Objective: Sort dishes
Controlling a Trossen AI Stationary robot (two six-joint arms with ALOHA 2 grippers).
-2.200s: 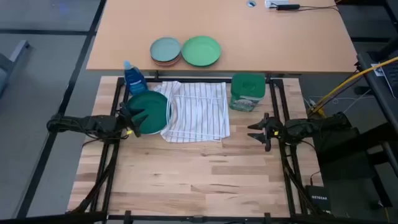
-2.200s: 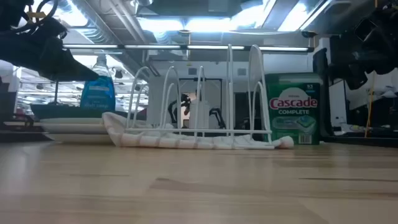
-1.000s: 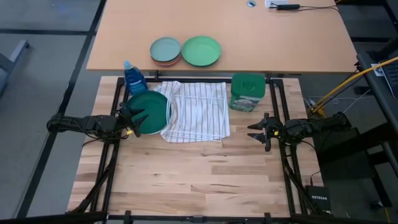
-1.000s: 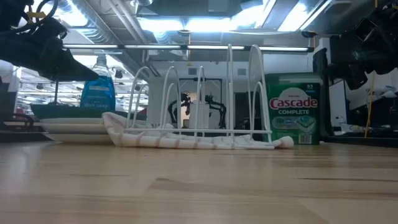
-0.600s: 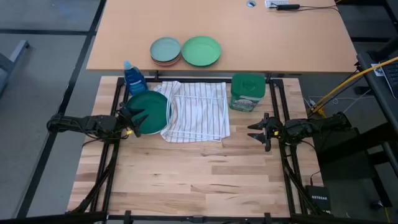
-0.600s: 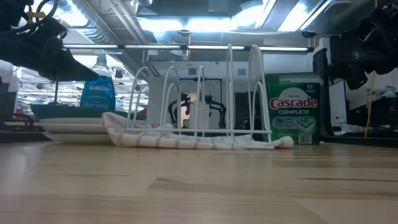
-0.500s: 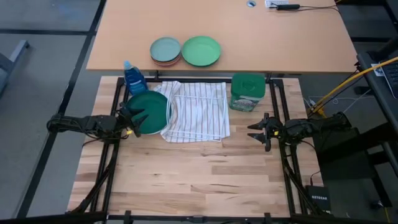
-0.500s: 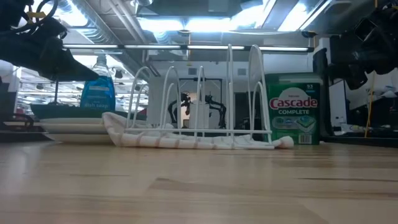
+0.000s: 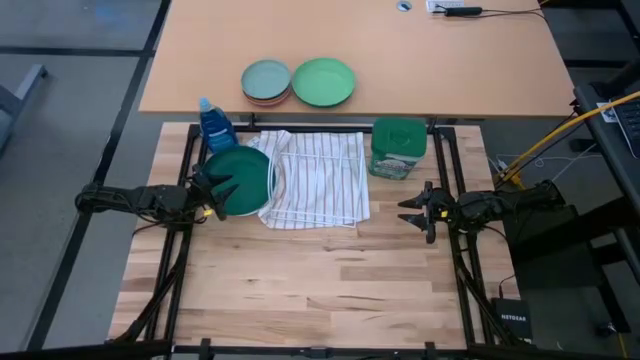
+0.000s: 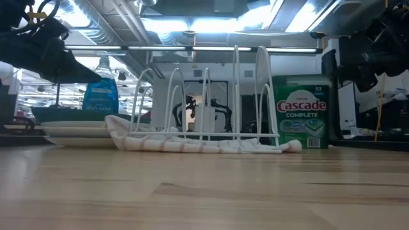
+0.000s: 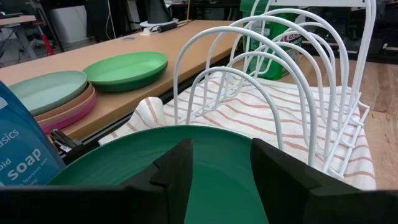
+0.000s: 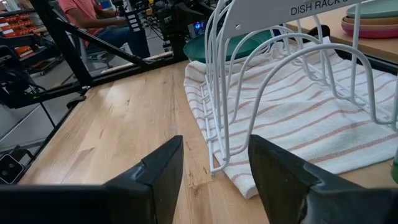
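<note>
A dark green plate (image 9: 243, 180) tops a stack that rests on the table left of the rack; at least two white plates show beneath it. The green plate also fills the foreground of the left wrist view (image 11: 211, 155). My left gripper (image 9: 216, 186) is open and hovers above the near-left part of the green plate, clear of it in the low view (image 10: 45, 48). My right gripper (image 9: 414, 212) is open and empty at the table's right, pointing at the rack.
A white wire dish rack (image 9: 318, 168) stands on a striped towel (image 9: 330, 200) at mid table. A blue soap bottle (image 9: 215, 126) and a green Cascade tub (image 9: 398, 148) stand at the far edge. A grey-teal plate (image 9: 266, 80) and a light-green plate (image 9: 323, 82) lie on the far table.
</note>
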